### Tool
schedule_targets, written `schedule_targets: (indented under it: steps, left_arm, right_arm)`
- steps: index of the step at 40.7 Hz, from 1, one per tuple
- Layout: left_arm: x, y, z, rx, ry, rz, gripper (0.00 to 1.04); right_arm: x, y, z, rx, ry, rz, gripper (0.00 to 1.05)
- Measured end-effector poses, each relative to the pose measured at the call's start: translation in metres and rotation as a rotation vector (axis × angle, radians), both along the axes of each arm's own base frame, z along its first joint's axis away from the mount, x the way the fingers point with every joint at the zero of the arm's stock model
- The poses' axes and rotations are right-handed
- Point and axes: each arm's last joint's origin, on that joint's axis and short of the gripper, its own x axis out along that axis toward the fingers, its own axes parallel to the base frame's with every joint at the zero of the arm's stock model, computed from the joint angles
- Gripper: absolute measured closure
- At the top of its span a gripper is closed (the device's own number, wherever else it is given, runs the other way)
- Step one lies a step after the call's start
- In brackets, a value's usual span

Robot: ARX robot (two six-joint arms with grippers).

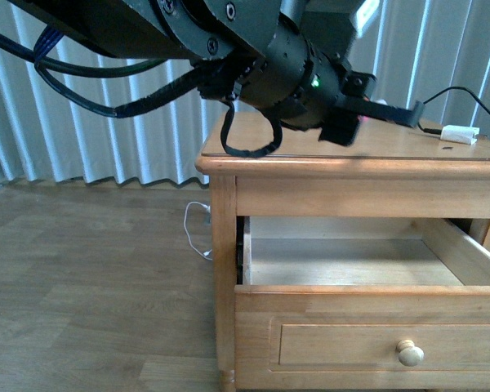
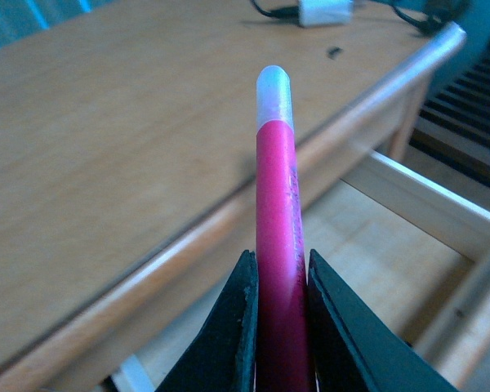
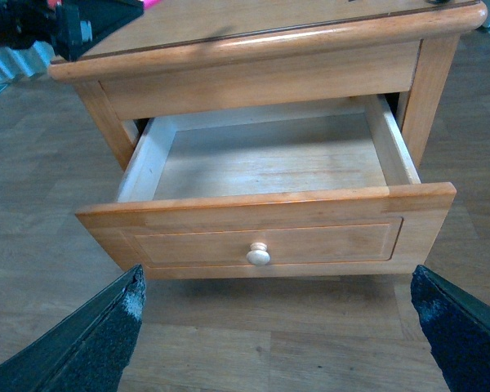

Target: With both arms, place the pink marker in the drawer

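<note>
My left gripper (image 2: 279, 282) is shut on the pink marker (image 2: 276, 237), whose white end points away from the jaws, above the front edge of the nightstand top (image 2: 106, 147). In the front view the left arm (image 1: 294, 65) hangs over the nightstand and a bit of pink (image 1: 364, 119) shows at its gripper. The drawer (image 1: 367, 335) with its round knob (image 1: 409, 353) stands pulled out and empty (image 3: 265, 167). My right gripper (image 3: 282, 327) is open, out in front of the drawer above the floor, nothing between the fingers.
A white plug (image 1: 460, 134) on a black cable lies on the nightstand top at the far right. A white cable (image 1: 198, 229) lies on the wooden floor left of the nightstand. Grey curtains hang behind.
</note>
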Motion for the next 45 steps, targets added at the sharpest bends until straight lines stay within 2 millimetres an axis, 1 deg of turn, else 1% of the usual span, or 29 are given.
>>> schedule_targets:
  steps: [5, 8, 11, 19, 27, 29, 40, 41, 42, 44, 45]
  left_arm:
    - [-0.013, -0.005, -0.021, 0.069, 0.036, -0.117, 0.9]
    - [-0.017, -0.004, -0.033, 0.104, 0.062, -0.15, 0.9]
    - [-0.018, -0.003, -0.038, 0.127, 0.066, -0.162, 0.9]
    - [-0.014, -0.006, -0.054, 0.166, 0.079, -0.16, 0.9]
    - [-0.005, -0.01, -0.087, 0.209, 0.138, -0.156, 0.9]
    - [-0.002, -0.011, -0.092, 0.214, 0.145, -0.152, 0.9]
    - [0.011, -0.012, -0.102, 0.237, 0.161, -0.105, 0.9]
    - [0.012, -0.011, -0.103, 0.235, 0.165, -0.102, 0.89]
    - [0.013, -0.011, -0.104, 0.239, 0.165, -0.096, 0.83]
    - [0.013, -0.01, -0.104, 0.242, 0.163, -0.085, 0.76]
    - [0.014, -0.009, -0.104, 0.241, 0.157, -0.076, 0.71]
  right_arm:
    - [0.0, 0.0, 0.0, 0.0, 0.0, 0.0, 0.09]
    - [0.0, 0.0, 0.0, 0.0, 0.0, 0.0, 0.09]
    - [0.0, 0.0, 0.0, 0.0, 0.0, 0.0, 0.09]
    - [0.0, 0.0, 0.0, 0.0, 0.0, 0.0, 0.09]
    - [0.0, 0.0, 0.0, 0.0, 0.0, 0.0, 0.09]
    - [0.0, 0.0, 0.0, 0.0, 0.0, 0.0, 0.09]
    - [0.0, 0.0, 0.0, 0.0, 0.0, 0.0, 0.09]
    - [0.0, 0.0, 0.0, 0.0, 0.0, 0.0, 0.09]
    - [0.0, 0.0, 0.0, 0.0, 0.0, 0.0, 0.09]
    - [0.0, 0.0, 0.0, 0.0, 0.0, 0.0, 0.09]
    - [0.0, 0.0, 0.0, 0.0, 0.0, 0.0, 0.09]
